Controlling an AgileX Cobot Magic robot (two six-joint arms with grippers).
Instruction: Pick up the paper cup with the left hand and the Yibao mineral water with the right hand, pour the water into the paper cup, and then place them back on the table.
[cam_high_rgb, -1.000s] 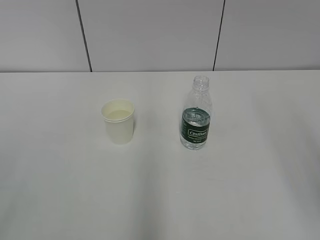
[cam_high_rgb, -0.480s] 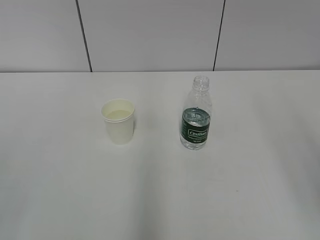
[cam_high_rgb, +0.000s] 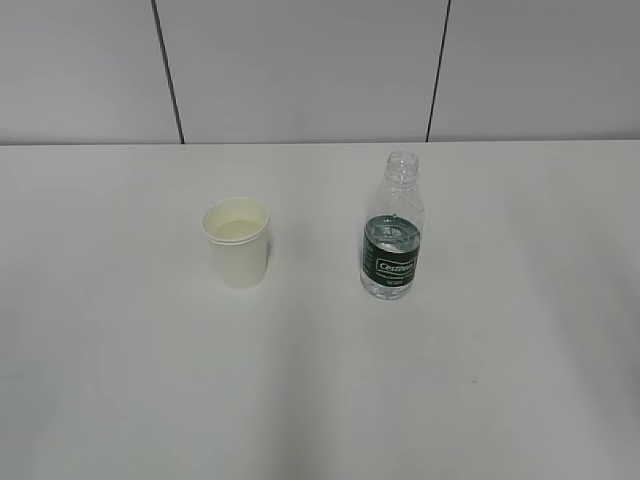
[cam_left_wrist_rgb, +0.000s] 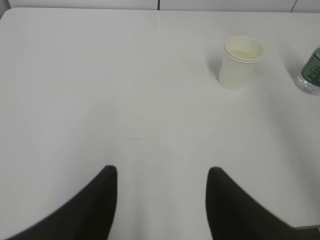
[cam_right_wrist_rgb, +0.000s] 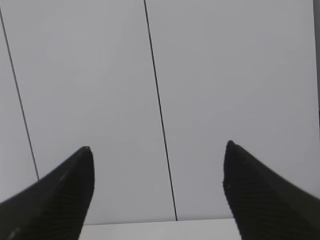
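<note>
The off-white paper cup (cam_high_rgb: 238, 243) stands upright on the white table (cam_high_rgb: 320, 380), left of centre, with liquid showing inside. The capless Yibao mineral water bottle (cam_high_rgb: 393, 242) with its dark green label stands upright to the cup's right, holding some water. Neither arm shows in the exterior view. In the left wrist view the left gripper (cam_left_wrist_rgb: 162, 172) is open and empty over bare table, with the cup (cam_left_wrist_rgb: 240, 62) far ahead to the upper right and the bottle's edge (cam_left_wrist_rgb: 312, 72) at the right border. The right gripper (cam_right_wrist_rgb: 159, 150) is open and empty, facing the wall.
A grey panelled wall (cam_high_rgb: 300, 70) with dark vertical seams rises behind the table's far edge. The right wrist view shows that wall (cam_right_wrist_rgb: 225, 75) and a strip of the table's far edge (cam_right_wrist_rgb: 160, 230) at the bottom.
</note>
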